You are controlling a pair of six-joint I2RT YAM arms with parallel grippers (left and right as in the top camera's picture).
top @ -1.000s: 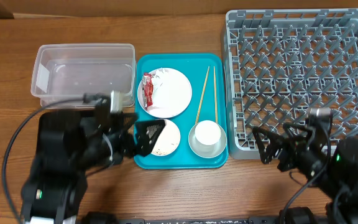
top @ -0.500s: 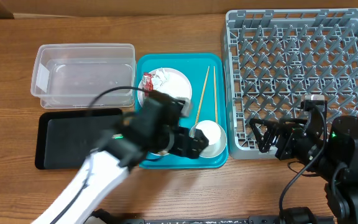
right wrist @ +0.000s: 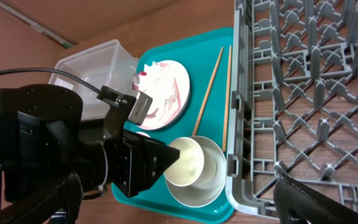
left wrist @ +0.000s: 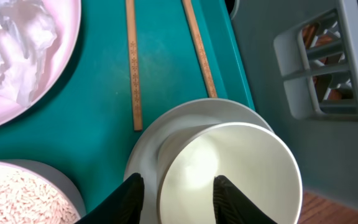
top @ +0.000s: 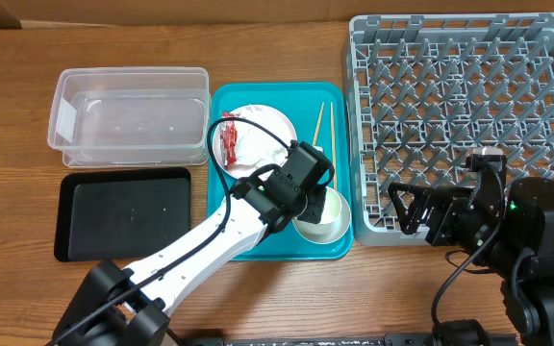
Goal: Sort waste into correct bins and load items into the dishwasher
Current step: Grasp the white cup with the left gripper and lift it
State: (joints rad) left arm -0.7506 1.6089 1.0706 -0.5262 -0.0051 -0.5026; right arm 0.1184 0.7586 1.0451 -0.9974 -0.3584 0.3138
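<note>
The left gripper (left wrist: 179, 194) is hovering low over the small white cup (left wrist: 235, 168), which is sitting inside the silvery bowl (left wrist: 197, 109) on the teal tray (left wrist: 98, 124). Its fingers are standing apart, apparently straddling the cup's rim without pinching it. The wooden chopsticks (left wrist: 132, 62) are lying just beyond the bowl. The right gripper (top: 399, 213) is hanging spread wide by the front edge of the dish rack (top: 460, 96).
</note>
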